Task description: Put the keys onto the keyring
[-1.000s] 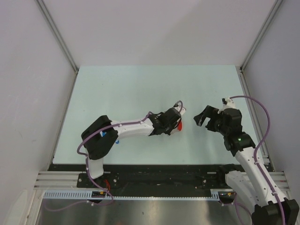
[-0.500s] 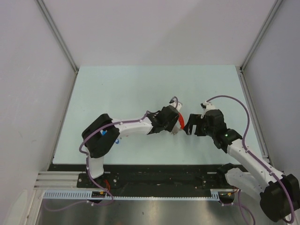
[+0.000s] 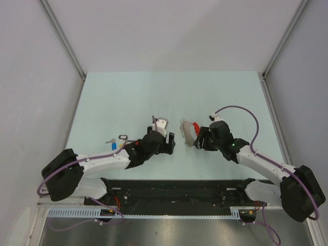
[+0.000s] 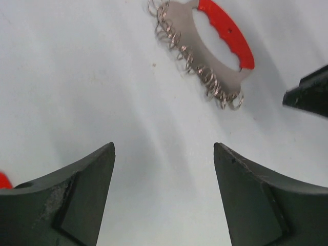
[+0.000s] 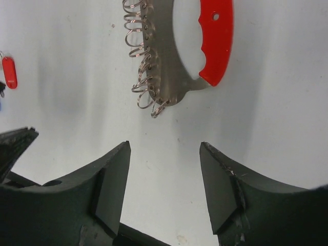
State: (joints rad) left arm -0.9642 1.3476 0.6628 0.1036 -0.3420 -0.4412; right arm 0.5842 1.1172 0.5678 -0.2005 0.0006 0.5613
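- Pale green table [image 3: 128,97], white walls around it.
- Left gripper [image 4: 164,146]: fingers apart, nothing between them.
- Right gripper [image 5: 164,145] faces it; fingers also apart, empty.
- Keyring [image 3: 188,132] lies flat between both grippers, touched by neither — its red band is toward the right arm.
- Keys [image 3: 117,142] lie beside the left arm — well apart from the keyring.

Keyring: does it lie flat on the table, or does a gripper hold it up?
Flat on the table, free. The keyring lies ahead of the left gripper and right gripper, touching neither.
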